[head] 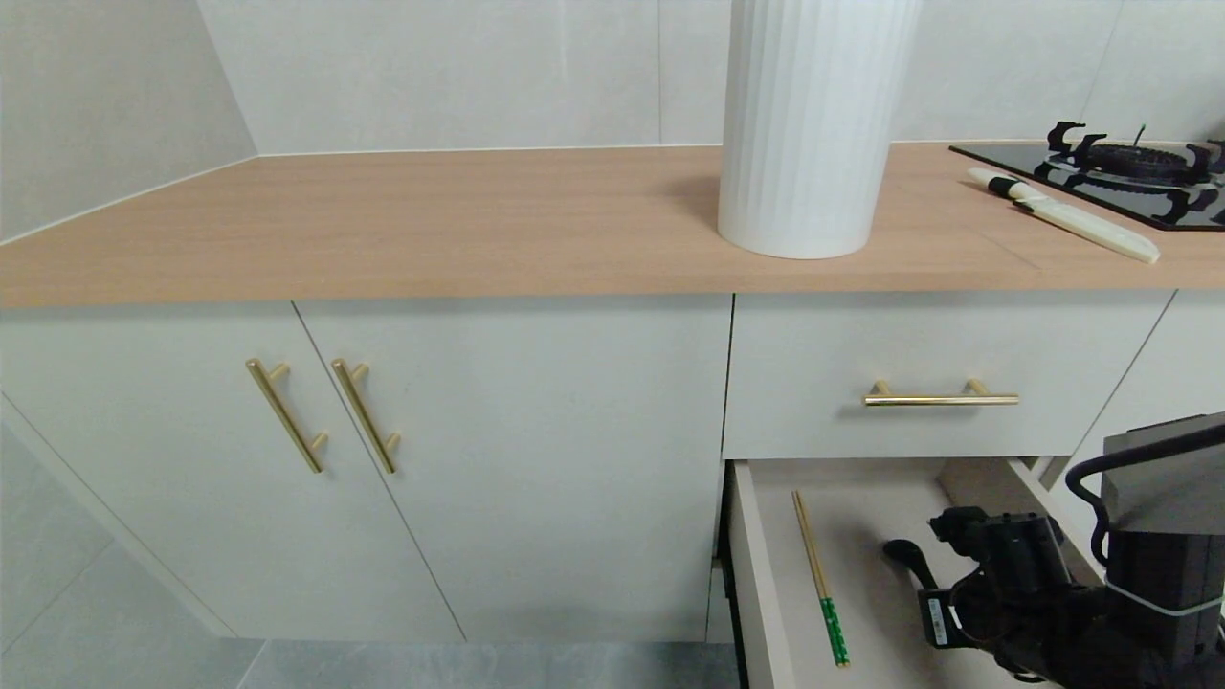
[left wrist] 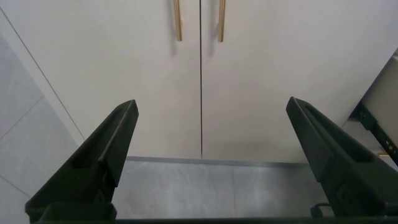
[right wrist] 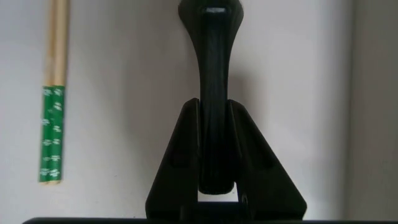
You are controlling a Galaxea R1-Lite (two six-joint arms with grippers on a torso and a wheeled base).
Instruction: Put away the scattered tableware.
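**Step in hand:** stowing a utensil in the open drawer (head: 763, 584). The right claw (right wrist: 214, 109) is clenched on the handle of a black spoon (right wrist: 212, 56) and holds it over the drawer floor, bowl end pointing away from the wrist. I cannot tell whether the spoon touches the floor.

**Next move, as judged:** lower the spoon until it rests flat, beside the chopsticks (head: 819, 574) but apart from them, then release the claw and lift it out of the drawer. After that the knife (head: 1062, 215) appears to be the item left to collect. It lies on the desk (head: 431, 220), so the arm would need to rise well above drawer level.

**Left claw** (left wrist: 211, 107): released, fingers spread wide and grasping nothing. It faces the cupboard doors low down near the floor.

**Count:**
- Black spoon: one, in the right claw, over the open drawer.
- Chopsticks: one pair, two sticks with green ends, lying together in the drawer near its left wall.
- Knife: one, pale blade, on the desk just beside the hob (head: 1129, 172), not yet put away.
- White ribbed vessel (head: 809, 124): one, upright on the desk.
- Drawers: two, the upper shut with a brass handle (head: 941, 397), the lower pulled open.
- Cupboard door handles: two, brass (head: 285, 413) (head: 365, 413).
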